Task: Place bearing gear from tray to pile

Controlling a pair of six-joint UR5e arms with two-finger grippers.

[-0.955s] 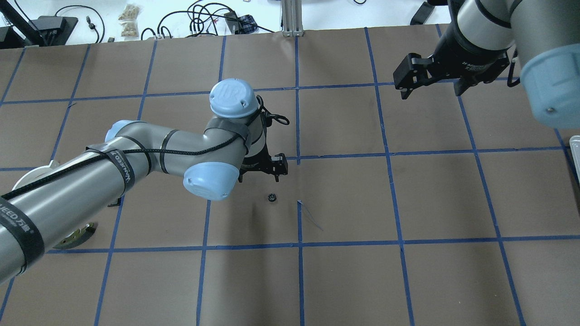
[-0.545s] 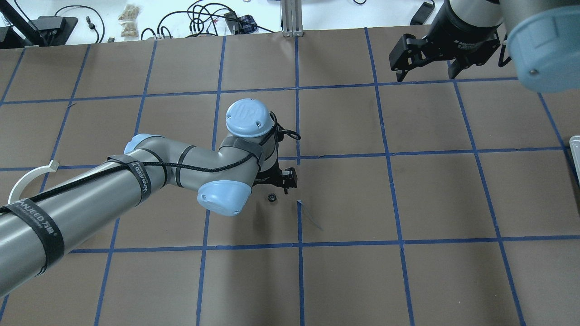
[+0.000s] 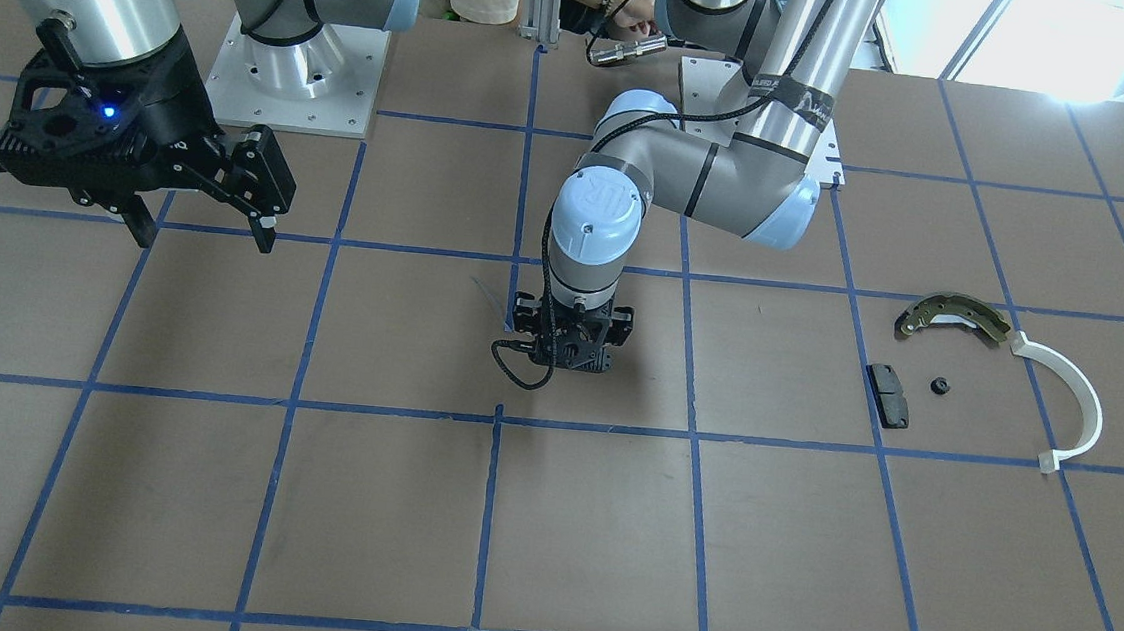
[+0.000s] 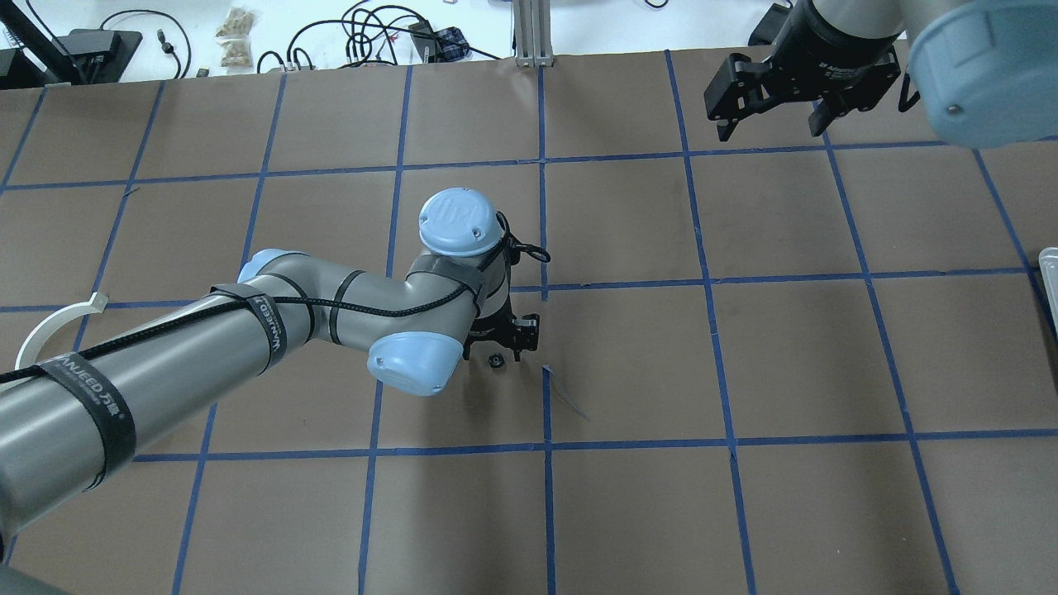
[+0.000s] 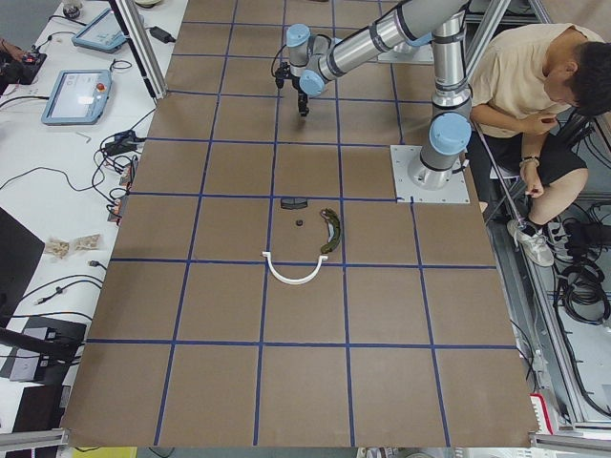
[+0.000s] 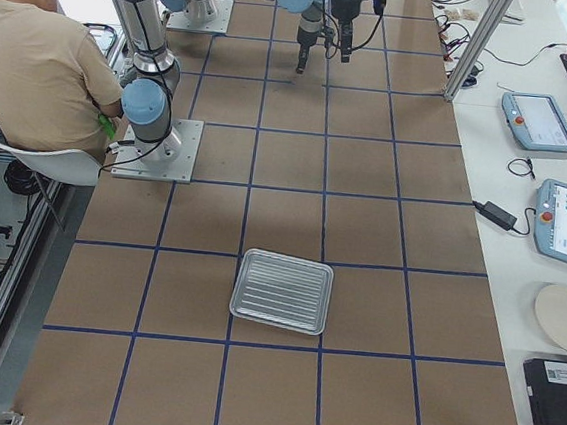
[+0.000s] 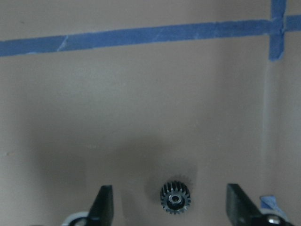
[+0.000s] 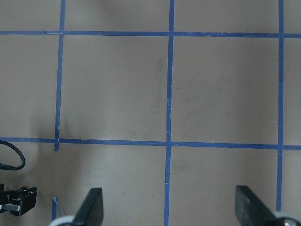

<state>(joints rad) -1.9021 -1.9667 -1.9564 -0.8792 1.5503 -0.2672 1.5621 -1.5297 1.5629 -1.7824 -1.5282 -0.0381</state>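
The bearing gear [image 4: 496, 359] is small, dark and toothed, and lies on the brown table near the middle. My left gripper [image 4: 496, 347] is open and low over it. In the left wrist view the gear [image 7: 175, 197] sits between the two fingers of the left gripper [image 7: 171, 209], touching neither. My right gripper [image 4: 769, 116] is open and empty, high over the far right. The tray [image 6: 282, 291] lies empty on the right side. The pile holds a brake shoe [image 3: 953, 316], a white arc [image 3: 1067, 395], a dark pad [image 3: 888, 394] and a small black part [image 3: 939, 386].
A tray corner [image 4: 1048, 273] shows at the overhead view's right edge. A loose strip of blue tape [image 4: 566, 395] sticks up just right of the gear. A seated person [image 5: 535, 86] is behind the robot bases. Cables and tablets lie on the white bench beyond the table.
My left arm has moved right and toward the gear, and its open gripper now stands over it. My right arm has drawn back toward the table's far edge. The gear has not moved.
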